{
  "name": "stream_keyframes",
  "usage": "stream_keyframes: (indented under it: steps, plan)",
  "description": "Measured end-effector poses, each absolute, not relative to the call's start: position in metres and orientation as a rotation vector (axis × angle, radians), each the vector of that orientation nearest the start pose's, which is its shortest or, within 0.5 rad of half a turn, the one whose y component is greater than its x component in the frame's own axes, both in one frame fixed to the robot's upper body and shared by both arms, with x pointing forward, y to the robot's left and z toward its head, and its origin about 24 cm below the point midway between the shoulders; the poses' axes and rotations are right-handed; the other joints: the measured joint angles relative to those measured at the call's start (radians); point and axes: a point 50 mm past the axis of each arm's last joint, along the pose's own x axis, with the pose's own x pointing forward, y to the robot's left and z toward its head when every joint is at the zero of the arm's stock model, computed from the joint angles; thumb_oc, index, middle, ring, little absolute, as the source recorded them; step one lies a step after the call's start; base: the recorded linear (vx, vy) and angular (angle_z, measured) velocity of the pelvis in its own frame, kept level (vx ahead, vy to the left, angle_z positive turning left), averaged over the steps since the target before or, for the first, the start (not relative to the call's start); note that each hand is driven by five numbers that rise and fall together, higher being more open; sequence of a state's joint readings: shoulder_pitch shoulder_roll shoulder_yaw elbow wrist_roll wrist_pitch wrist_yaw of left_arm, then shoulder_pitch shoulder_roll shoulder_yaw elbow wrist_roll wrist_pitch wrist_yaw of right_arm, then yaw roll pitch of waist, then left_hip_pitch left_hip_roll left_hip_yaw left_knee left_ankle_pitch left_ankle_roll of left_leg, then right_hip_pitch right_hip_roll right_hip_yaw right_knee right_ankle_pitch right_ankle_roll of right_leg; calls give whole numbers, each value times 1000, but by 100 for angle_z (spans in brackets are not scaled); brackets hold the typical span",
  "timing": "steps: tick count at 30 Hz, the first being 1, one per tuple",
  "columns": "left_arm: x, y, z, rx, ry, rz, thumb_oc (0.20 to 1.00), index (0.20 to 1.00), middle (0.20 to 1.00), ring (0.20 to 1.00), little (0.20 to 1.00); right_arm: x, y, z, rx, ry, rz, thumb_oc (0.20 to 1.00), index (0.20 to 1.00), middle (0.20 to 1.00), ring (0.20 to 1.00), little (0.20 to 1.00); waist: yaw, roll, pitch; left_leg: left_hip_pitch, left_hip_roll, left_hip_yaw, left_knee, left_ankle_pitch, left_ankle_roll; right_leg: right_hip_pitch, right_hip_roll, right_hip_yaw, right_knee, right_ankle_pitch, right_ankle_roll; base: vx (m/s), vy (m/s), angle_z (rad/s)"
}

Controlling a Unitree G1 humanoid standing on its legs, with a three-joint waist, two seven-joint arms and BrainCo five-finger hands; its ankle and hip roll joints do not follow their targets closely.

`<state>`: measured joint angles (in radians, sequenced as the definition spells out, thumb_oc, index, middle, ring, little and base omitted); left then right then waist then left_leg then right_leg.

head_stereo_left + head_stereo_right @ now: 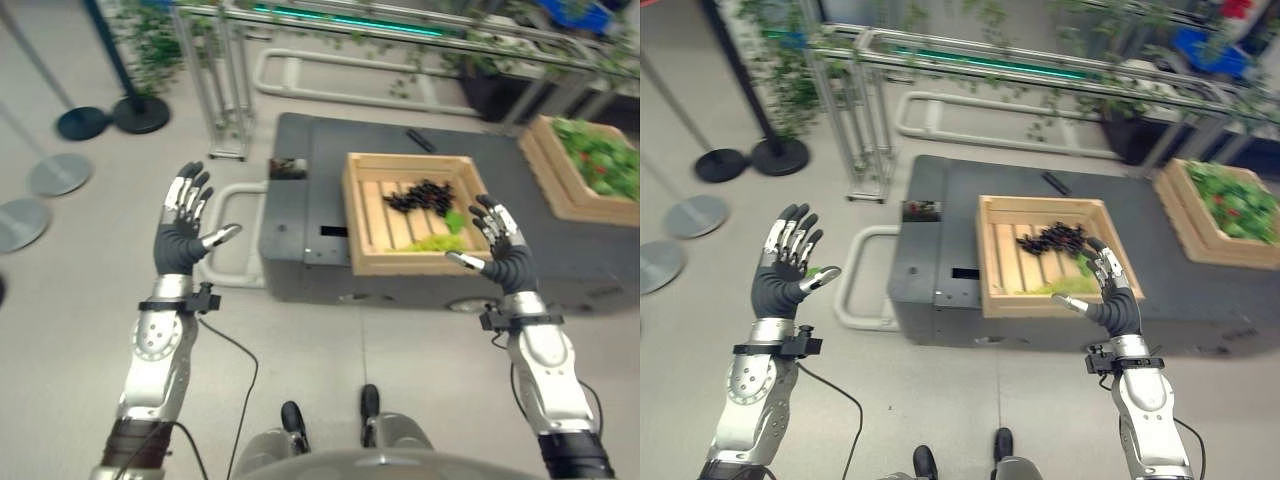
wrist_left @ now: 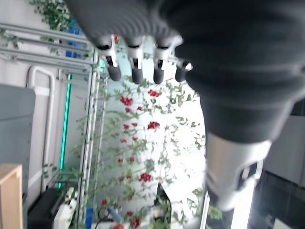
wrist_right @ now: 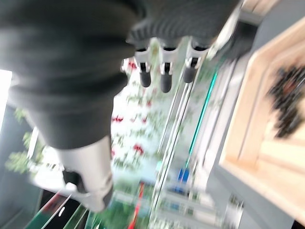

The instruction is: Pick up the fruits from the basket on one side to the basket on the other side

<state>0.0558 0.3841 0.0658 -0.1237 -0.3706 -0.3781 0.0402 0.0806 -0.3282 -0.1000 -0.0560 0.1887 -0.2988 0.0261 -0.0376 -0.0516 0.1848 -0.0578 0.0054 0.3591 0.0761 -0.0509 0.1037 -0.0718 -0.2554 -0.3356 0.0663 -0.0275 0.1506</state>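
A slatted wooden crate (image 1: 352,215) stands on a dark grey platform (image 1: 310,170). In it lie a bunch of dark grapes (image 1: 420,195) and a green bunch (image 1: 440,240) near its front right corner. My right hand (image 1: 505,250) is raised and open, palm inward, just off that front right corner, holding nothing. My left hand (image 1: 183,235) is open too, held up over the floor to the left of the platform, empty. The right wrist view shows straight fingers (image 3: 164,71) with the crate (image 3: 267,157) beside them. Straight fingers (image 2: 138,67) also appear in the left wrist view.
A second wooden crate (image 1: 595,160) with green leaves and red bits sits at the far right. A white tubular handle (image 1: 235,265) juts from the platform's left side. A metal rack (image 1: 225,90) and round stanchion bases (image 1: 110,118) stand on the floor behind.
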Motion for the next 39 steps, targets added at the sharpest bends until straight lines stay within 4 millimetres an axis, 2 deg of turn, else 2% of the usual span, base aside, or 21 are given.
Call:
stream_keyframes:
  steps: [2, 4, 5, 6, 7, 9, 11, 16, 21, 31, 33, 37, 39]
  plan:
    - [229, 232, 109, 16, -450, 81, 1000, 1000, 1000, 1000, 1000, 230, -231, 81, -166, -284, -54, 1000, 1000, 1000, 1000, 1000, 1, 1, -2, -2, 3, 0, 1, -4, -20, 66, -26, 0, 0, 7, 15, -18, -32, -58]
    - [229, 234, 110, 28, -447, 79, 1000, 1000, 1000, 1000, 1000, 229, -230, 79, -165, -272, -45, 1000, 1000, 1000, 1000, 1000, 5, -31, -22, -6, -21, 3, -7, 14, -35, 101, -23, 31, -1, 45, 18, 1, -103, -23]
    - [228, 236, 110, 35, -447, 84, 1000, 1000, 1000, 1000, 1000, 230, -230, 79, -163, -269, -42, 1000, 1000, 1000, 1000, 1000, 18, -55, -38, -11, -36, 21, -8, 23, -46, 118, -24, 23, -41, 38, 33, -12, -163, -43]
    - [227, 237, 110, 33, -446, 93, 1000, 1000, 1000, 1000, 1000, 232, -229, 81, -162, -276, -40, 1000, 1000, 1000, 1000, 1000, 37, -55, -38, -11, -32, 30, -6, 26, -54, 118, -22, 24, -64, 34, 38, 28, -204, -64]
    - [225, 238, 106, 25, -431, 104, 1000, 1000, 1000, 1000, 1000, 234, -228, 83, -162, -286, -34, 1000, 1000, 1000, 1000, 1000, 48, -30, -42, -18, -14, 12, -5, 36, -73, 119, 4, 24, -104, 51, 25, 26, -210, -54]
    - [222, 236, 100, 4, -416, 114, 1000, 1000, 1000, 1000, 1000, 234, -230, 79, -166, -265, -39, 1000, 1000, 1000, 1000, 1000, 47, -7, -56, -26, 13, 9, -15, 47, -94, 125, 42, 29, -137, 63, 5, 41, -204, -20]
    - [222, 234, 99, -7, -416, 117, 1000, 1000, 1000, 1000, 1000, 231, -232, 75, -167, -244, -46, 1000, 1000, 1000, 1000, 1000, 24, -4, -59, -28, 36, -25, -20, 63, -117, 137, 77, 24, -139, 47, -18, 37, -214, 21]
    - [223, 233, 100, -9, -418, 110, 1000, 1000, 1000, 1000, 1000, 229, -235, 74, -153, -238, -56, 1000, 1000, 1000, 1000, 1000, 22, -6, -62, -38, 73, -69, -49, 100, -152, 138, 126, 21, -143, 26, -53, 20, -159, 19]
    - [223, 228, 96, -16, -394, 92, 1000, 1000, 1000, 1000, 1000, 228, -234, 73, -150, -235, -55, 1000, 1000, 1000, 1000, 1000, 27, -5, -62, -8, 74, -94, -86, 121, -163, 175, 141, 14, -157, 16, -59, 33, -94, 19]
    - [221, 224, 86, -30, -348, 83, 1000, 1000, 1000, 1000, 1000, 224, -235, 69, -143, -214, -57, 1000, 1000, 1000, 1000, 1000, 22, 1, -66, 13, 69, -115, -106, 138, -162, 199, 140, 4, -157, 10, -57, 12, -45, 6]
    - [222, 223, 74, -35, -299, 82, 1000, 1000, 1000, 1000, 1000, 224, -236, 67, -135, -210, -58, 1000, 1000, 1000, 1000, 1000, 24, 11, -73, 16, 69, -117, -120, 147, -160, 201, 140, -1, -157, 10, -57, 13, 0, 12]
    - [219, 224, 48, -48, -176, 105, 1000, 1000, 1000, 1000, 1000, 222, -237, 51, -126, -139, -62, 1000, 1000, 1000, 1000, 1000, 27, 17, -76, 29, 67, -118, -137, 154, -158, 209, 140, -3, -157, 10, -56, 8, 1, 3]
    - [216, 224, 45, -47, -164, 109, 1000, 1000, 1000, 1000, 1000, 220, -237, 49, -126, -131, -65, 1000, 1000, 1000, 1000, 1000, 26, 17, -76, 30, 66, -121, -144, 160, -158, 209, 139, -6, -157, 10, -56, 9, 4, 5]
